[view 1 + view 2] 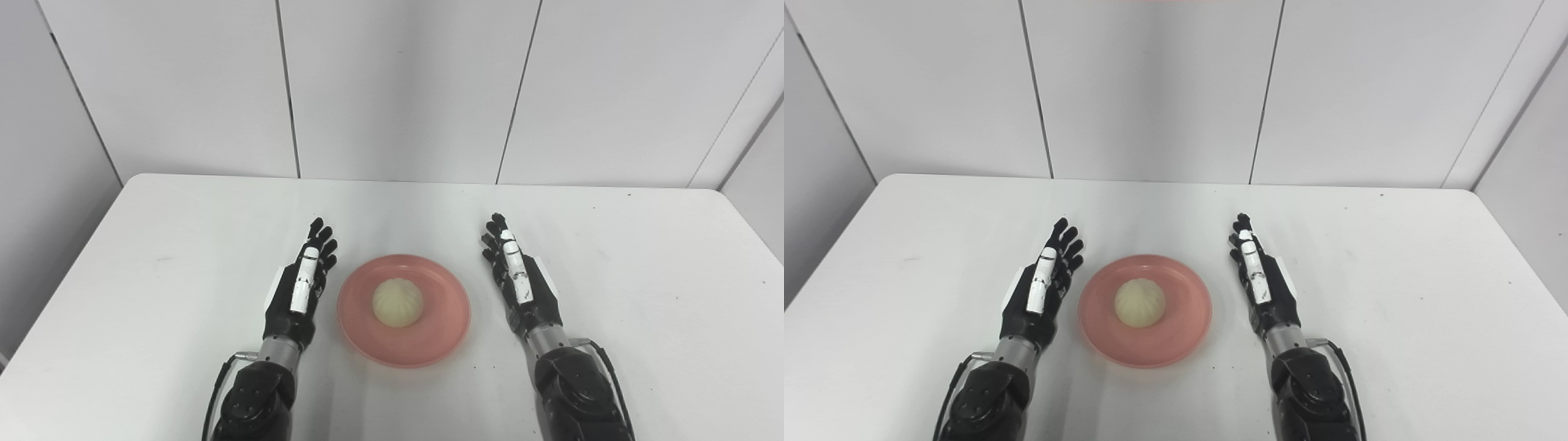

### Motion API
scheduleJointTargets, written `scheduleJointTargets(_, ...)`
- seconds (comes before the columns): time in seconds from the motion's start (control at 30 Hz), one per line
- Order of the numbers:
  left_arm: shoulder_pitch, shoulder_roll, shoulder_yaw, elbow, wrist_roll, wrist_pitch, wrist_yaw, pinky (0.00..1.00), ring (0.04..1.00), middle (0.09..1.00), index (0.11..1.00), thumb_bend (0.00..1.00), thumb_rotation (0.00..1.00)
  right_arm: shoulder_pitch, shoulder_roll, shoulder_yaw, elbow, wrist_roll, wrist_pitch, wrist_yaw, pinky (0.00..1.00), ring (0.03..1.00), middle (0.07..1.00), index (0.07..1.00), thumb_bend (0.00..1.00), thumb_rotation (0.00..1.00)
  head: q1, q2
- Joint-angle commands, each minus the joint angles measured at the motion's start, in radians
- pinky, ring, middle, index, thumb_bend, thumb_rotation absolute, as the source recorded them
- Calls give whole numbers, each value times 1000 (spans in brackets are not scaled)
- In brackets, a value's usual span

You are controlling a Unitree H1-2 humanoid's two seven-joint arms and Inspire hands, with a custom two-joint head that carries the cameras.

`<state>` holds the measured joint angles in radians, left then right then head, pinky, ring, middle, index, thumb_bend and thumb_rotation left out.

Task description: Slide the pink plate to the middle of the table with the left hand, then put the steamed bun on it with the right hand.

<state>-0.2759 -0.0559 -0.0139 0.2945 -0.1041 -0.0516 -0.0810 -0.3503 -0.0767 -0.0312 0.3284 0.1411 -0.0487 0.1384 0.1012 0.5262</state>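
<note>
A pink plate [441, 327] lies near the front middle of the white table, between my two hands. A pale, round steamed bun [398, 302] sits on it, slightly left of the plate's centre. My left hand [301, 285] rests just left of the plate, fingers straight and pointing away from me, holding nothing. My right hand [517, 278] stands a short gap to the right of the plate, also flat and open. Neither hand touches the plate or the bun.
The white table [184, 245] runs back to pale wall panels [398, 86]; its rounded far corners and side edges are in view. A few small dark specks dot the surface near the plate.
</note>
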Motion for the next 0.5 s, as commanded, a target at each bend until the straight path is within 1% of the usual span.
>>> scheduleJointTargets(0.0,72,16,9,92,-6,13,-9,976,973,987,994,382,1000,42,19,0,56,0,7,-8,1000,1000,1000,1000,235,1000,0,0)
scheduleJointTargets(0.27,65,19,11,100,-3,12,-7,969,969,983,991,376,1000,38,19,8,72,-7,-8,2,1000,1000,1000,1000,228,1000,0,-5)
scheduleJointTargets(0.47,59,22,12,121,-5,-2,-10,963,965,979,987,390,1000,42,21,13,61,-17,-2,-1,1000,1000,1000,1000,229,1000,1,-5)
